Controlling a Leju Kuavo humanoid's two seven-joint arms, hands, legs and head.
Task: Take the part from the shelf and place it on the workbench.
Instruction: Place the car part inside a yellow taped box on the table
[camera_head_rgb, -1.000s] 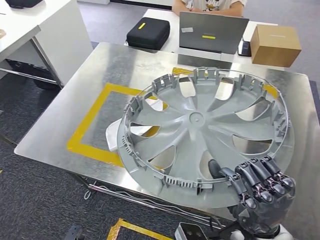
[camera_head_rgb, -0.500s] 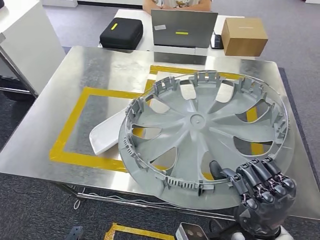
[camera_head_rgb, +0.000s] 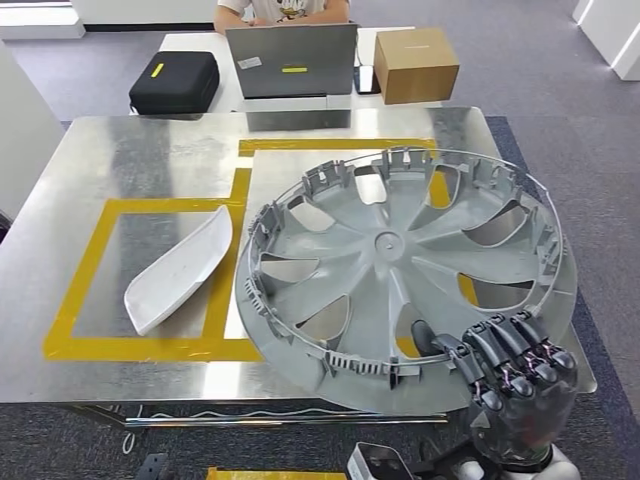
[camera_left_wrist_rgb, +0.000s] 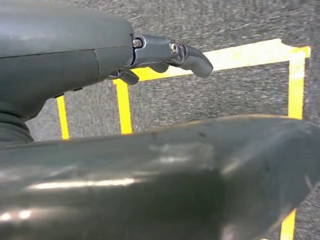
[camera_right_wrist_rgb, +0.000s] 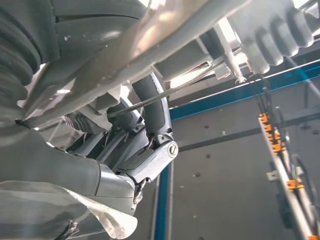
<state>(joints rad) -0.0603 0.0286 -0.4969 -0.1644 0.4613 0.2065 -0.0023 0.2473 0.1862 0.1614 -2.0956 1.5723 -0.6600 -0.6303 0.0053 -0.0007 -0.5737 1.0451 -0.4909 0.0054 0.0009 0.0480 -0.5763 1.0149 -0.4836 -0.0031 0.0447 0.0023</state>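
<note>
Currently the right robot hand (camera_head_rgb: 521, 385) grips the wheel cover (camera_head_rgb: 400, 270) by its near rim; the cover extends far-left over the counter (camera_head_rgb: 113, 160).

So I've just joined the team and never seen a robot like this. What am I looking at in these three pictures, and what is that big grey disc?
It is a humanoid robot with two arms, each ending in a many-fingered hand. The wide picture comes from a camera high on its body, looking forward and down. There the right hand grips the near rim of a large grey wheel cover, the part it must set down, over a metal workbench marked with yellow tape. A white curved part lies on the bench. Beyond are a laptop, a black case, a cardboard box and a seated person. The other two pictures come from cameras at the wrists. The left hand hangs over the floor, seemingly holding nothing.
</note>
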